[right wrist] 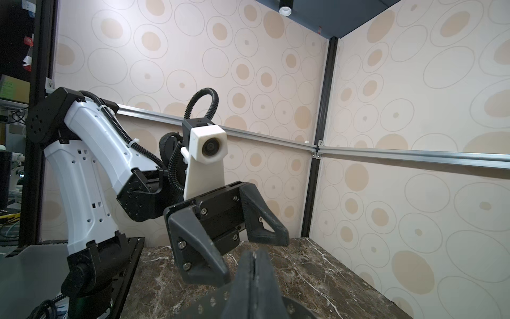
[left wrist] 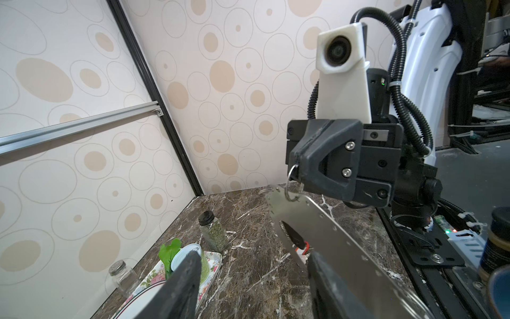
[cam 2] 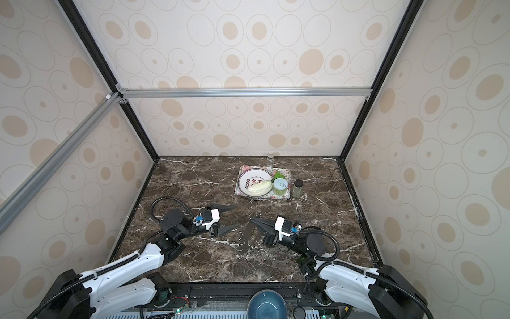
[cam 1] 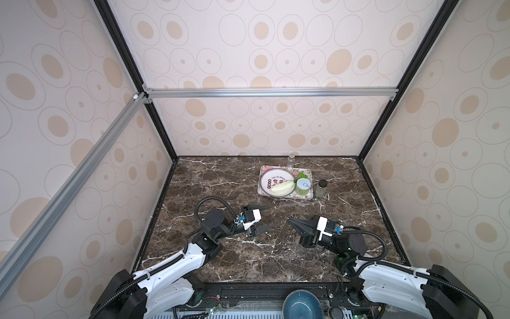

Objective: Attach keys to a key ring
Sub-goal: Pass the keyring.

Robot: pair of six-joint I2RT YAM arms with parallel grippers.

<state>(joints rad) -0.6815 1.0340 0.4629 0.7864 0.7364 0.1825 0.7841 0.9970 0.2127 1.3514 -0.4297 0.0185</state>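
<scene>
Left wrist view: how far along?
— Partly, I judge. The right gripper has its fingers pressed together on a thin wire loop, which is threaded through a rim hole of the key ring, near the middle of the table. The red tag and black fob show through its opening, seemingly unattached.
— The left gripper?
— Fingers spread, empty, just left of the key ring.
— Obstacles?
— The tray and spice jar sit further back, well apart. Only the key ring itself covers the keys.
</scene>
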